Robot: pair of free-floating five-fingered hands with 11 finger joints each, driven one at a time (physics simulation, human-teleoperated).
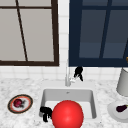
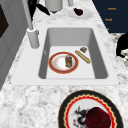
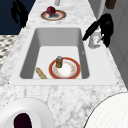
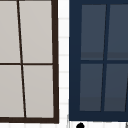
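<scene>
The right hand (image 1: 79, 72), fingers relaxed and spread, hangs just beside the lever of the grey metal faucet (image 1: 67, 79) behind the white sink (image 1: 93, 105), placed to nudge it, while the left hand (image 1: 45, 112) idles with curled fingers at the sink's front edge.

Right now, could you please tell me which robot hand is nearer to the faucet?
The right robot hand: it hovers right beside the faucet, at the back of the sink. The left robot hand hangs at the sink's front left corner, well away.

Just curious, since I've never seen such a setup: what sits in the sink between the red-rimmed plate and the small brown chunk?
A long tan stick lies slantwise on the sink floor between the red-rimmed plate and the small brown chunk, in the left side view.
</scene>
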